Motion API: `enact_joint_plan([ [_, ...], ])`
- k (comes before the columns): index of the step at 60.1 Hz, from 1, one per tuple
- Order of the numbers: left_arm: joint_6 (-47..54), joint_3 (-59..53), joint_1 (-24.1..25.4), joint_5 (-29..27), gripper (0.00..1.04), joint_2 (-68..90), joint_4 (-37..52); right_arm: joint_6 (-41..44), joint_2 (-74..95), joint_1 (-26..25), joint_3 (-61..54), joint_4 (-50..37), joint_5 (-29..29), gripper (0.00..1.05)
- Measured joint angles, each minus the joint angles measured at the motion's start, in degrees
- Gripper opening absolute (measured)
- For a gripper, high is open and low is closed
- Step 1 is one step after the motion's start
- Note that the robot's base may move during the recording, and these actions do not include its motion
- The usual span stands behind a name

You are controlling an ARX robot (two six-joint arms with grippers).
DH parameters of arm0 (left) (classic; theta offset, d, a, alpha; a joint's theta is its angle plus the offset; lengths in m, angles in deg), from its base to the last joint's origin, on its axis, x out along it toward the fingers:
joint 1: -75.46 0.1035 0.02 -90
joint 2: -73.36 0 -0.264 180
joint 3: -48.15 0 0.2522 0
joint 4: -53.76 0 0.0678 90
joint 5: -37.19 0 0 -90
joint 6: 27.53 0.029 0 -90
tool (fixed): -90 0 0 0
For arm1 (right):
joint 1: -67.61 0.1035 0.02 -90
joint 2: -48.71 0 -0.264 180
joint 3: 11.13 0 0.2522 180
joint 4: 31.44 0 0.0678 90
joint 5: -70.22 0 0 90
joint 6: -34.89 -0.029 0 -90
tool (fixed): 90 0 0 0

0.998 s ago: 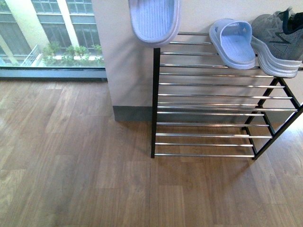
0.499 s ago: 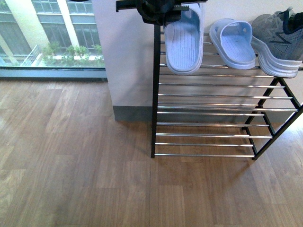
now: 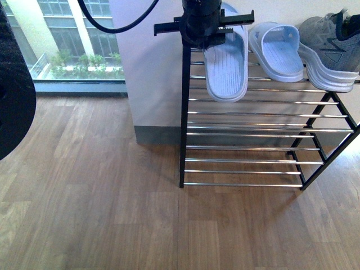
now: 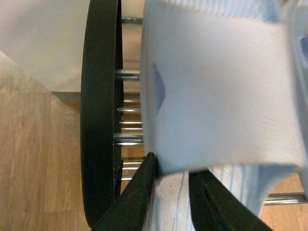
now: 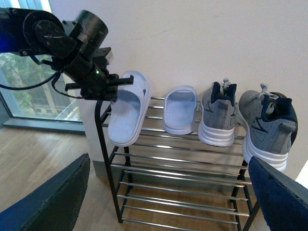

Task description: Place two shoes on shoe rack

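Shoe rack (image 3: 253, 115) unmoved since the earlier frame. Held slide sandal (image 3: 226, 67) has been carried toward 3 o'clock, sole ribbed, pale blue, tilted over the top tier, clamped by left gripper (image 3: 203, 25). Right gripper (image 5: 168, 197) spread wide.

Wood-plank floor (image 3: 95, 191) in front of me, warm brown, boards running front to back, soft daylight glare on it. Plain off-white wall (image 3: 147, 67) ahead, grey baseboard (image 3: 156, 135) along its foot. To my left a big window (image 3: 67, 39) reaches nearly to the floor with a dark sill strip; outside I see a pale building facade (image 3: 25, 28) and green shrubs (image 3: 84, 59). My right wrist view shows the same wall (image 5: 202, 43), evenly lit.
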Motion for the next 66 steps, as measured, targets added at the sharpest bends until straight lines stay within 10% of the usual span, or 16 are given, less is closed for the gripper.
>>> enact_joint_plan([
  [23,-0.1,-13.8,0.7,1.2,0.97,-9.2,10.4,0.0,0.0,0.0,0.0,0.0,0.0,0.95],
  [66,12.2,-100.7,9.8,-5.9,0.95,-72.6,53.3,0.0,0.0,0.0,0.0,0.0,0.0,0.95],
])
